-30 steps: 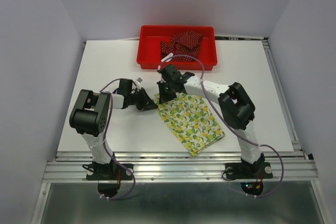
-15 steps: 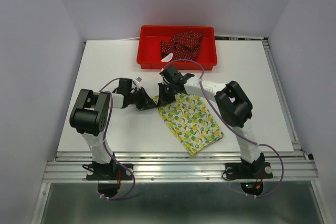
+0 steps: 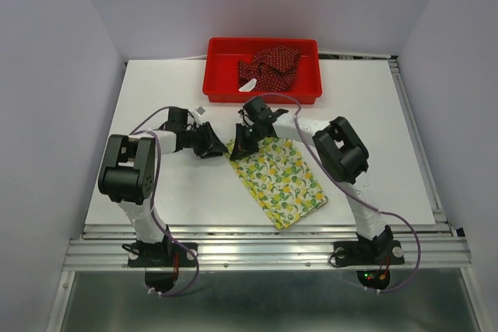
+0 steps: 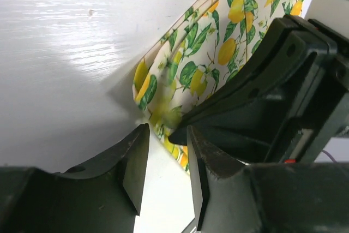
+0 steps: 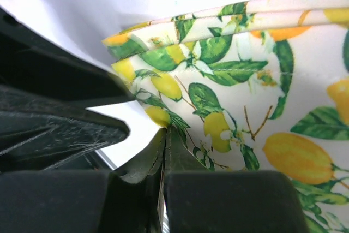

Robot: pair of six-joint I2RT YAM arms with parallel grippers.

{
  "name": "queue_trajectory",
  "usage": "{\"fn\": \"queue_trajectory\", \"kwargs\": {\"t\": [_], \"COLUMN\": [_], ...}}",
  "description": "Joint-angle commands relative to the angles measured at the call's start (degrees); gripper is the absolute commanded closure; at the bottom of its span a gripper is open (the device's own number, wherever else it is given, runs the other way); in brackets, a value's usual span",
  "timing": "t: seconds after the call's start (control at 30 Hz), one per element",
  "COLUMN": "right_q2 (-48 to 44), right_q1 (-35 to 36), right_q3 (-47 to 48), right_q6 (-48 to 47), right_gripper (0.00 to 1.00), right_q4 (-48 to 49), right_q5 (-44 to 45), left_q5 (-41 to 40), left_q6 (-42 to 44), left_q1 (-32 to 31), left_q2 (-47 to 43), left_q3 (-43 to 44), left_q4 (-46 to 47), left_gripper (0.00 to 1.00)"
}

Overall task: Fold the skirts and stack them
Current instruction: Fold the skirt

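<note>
The cream lemon skirt [image 3: 282, 180] lies flat on the white table [image 3: 156, 99], and its far left corner lies between my two grippers. My right gripper [image 3: 234, 148] is shut on that corner's edge; in the right wrist view its fingers [image 5: 165, 135] pinch the lemon skirt [image 5: 262, 96]. My left gripper [image 3: 221, 147] is slightly open and empty, just left of the corner. In the left wrist view the gripper [image 4: 168, 137] has bare table between its jaws and the lemon skirt [image 4: 218, 42] just ahead. The dark red dotted skirt [image 3: 268, 66] lies crumpled in the tray.
The red plastic tray [image 3: 220, 75] stands at the far middle of the table. The two grippers are almost touching: the right gripper's black body [image 4: 283, 80] fills the right side of the left wrist view. A metal rail [image 3: 264, 248] runs along the near edge.
The left gripper has moved a little left and away, and the right gripper has come down close beside it. The lemon skirt's far corner has shifted slightly left. The left arm's forearm has swung further back.
</note>
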Motion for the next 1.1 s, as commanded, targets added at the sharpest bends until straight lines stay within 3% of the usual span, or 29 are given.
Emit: {"fn": "queue_trajectory", "kwargs": {"t": [0.0,0.43,0.57,0.67,0.83,1.07], "right_q2": [3.95,2.55,1.76,1.06,0.52,1.23], "right_q1": [-1.4,-2.55,-3.16,-3.17,-3.69,-3.69], "right_q3": [3.1,3.55,3.9,4.51,4.95,4.78], "right_q6": [1.86,5.38,6.52,7.05,7.84,7.93], "right_gripper": [0.99,0.99,0.99,0.99,0.99,0.99], "right_q4": [1.25,6.43,7.32,8.2,9.34,9.43], "right_q5": [2.48,-0.78,-0.07,-0.25,-0.16,-0.25], "left_q5": [0.08,-1.33,1.04,2.89,6.22,7.02], "left_q6": [5.04,1.79,1.35,1.96,1.61,-0.67], "left_q1": [1.0,2.67,2.67,2.49,1.53,-0.49], "left_q2": [-3.43,-0.88,0.96,0.97,-0.44,0.87], "left_q3": [2.16,4.01,3.48,2.43,-0.03,-1.18], "left_q4": [-6.86,-1.24,0.6,1.4,3.42,6.67], "left_gripper": [0.55,0.5,0.73,0.76,0.9,0.92]}}
